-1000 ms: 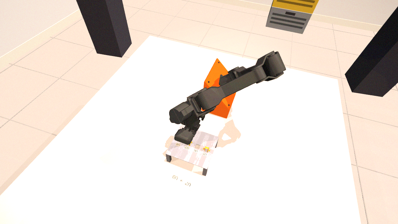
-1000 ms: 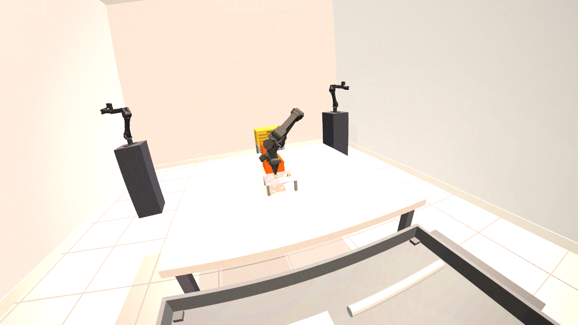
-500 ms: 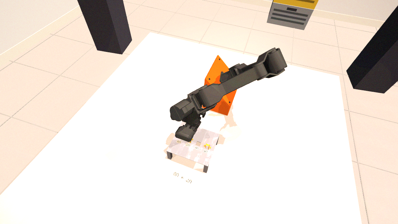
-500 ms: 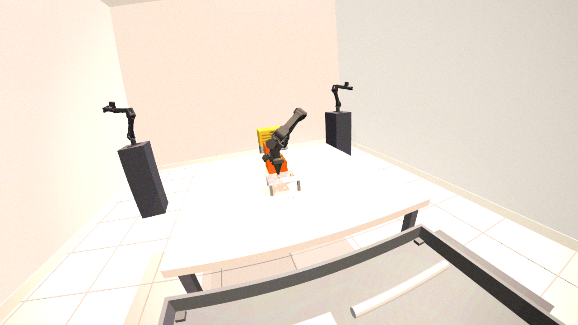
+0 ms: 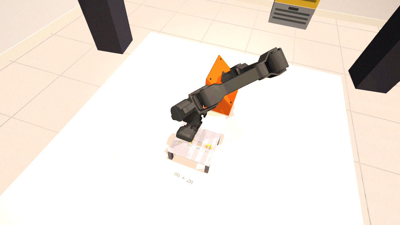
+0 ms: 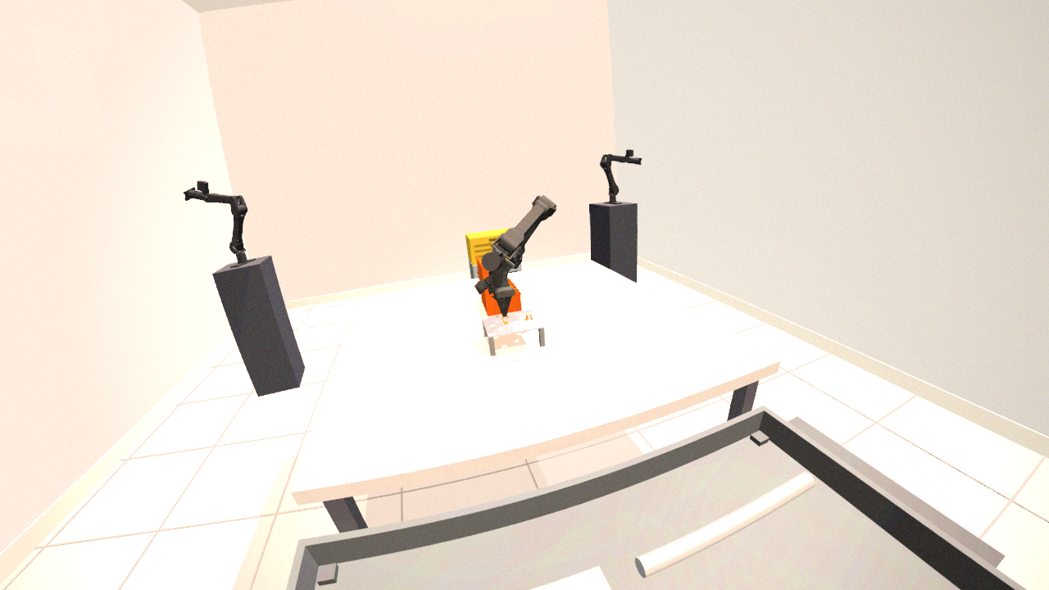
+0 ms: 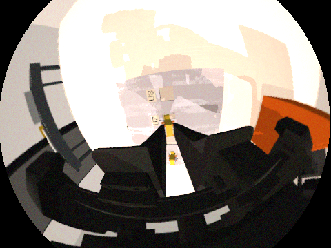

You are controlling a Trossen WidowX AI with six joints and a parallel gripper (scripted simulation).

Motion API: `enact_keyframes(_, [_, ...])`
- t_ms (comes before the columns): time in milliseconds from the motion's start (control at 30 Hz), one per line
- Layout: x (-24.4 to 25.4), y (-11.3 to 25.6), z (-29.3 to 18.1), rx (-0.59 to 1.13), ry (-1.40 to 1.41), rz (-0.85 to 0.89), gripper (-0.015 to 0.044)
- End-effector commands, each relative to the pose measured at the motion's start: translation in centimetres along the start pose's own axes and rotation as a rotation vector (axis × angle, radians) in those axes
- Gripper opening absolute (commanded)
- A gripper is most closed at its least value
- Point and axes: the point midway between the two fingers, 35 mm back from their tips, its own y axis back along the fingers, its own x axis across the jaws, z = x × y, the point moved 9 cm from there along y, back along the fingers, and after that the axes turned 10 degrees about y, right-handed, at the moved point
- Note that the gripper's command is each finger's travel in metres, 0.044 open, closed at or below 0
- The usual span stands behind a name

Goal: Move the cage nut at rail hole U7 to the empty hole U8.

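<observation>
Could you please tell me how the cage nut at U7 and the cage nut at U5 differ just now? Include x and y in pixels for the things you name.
The cage nut at U7 (image 5: 191, 141) (image 6: 505, 319) (image 7: 169, 128) is gripped by the claw (image 6: 504, 315) (image 7: 169, 125), while the cage nut at U5 (image 5: 208, 146) (image 6: 529, 317) (image 7: 172, 158) stands free of it. From the top, the arm partly hides the cage nut at U7, whereas the cage nut at U5 shows openly. Both are yellow with orange parts.

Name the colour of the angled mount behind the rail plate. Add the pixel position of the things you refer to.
Orange (image 5: 215, 71) (image 6: 506, 302) (image 7: 291, 111); it shows best in the top view.
</observation>
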Motion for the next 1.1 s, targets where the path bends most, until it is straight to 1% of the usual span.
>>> enact_keyframes(0, [0.17, 0.06, 0.02, 0.0, 0.006, -0.004, 0.0028])
enact_keyframes(1067, [0.4, 0.21, 0.07, 0.002, 0.006, -0.013, 0.0028])
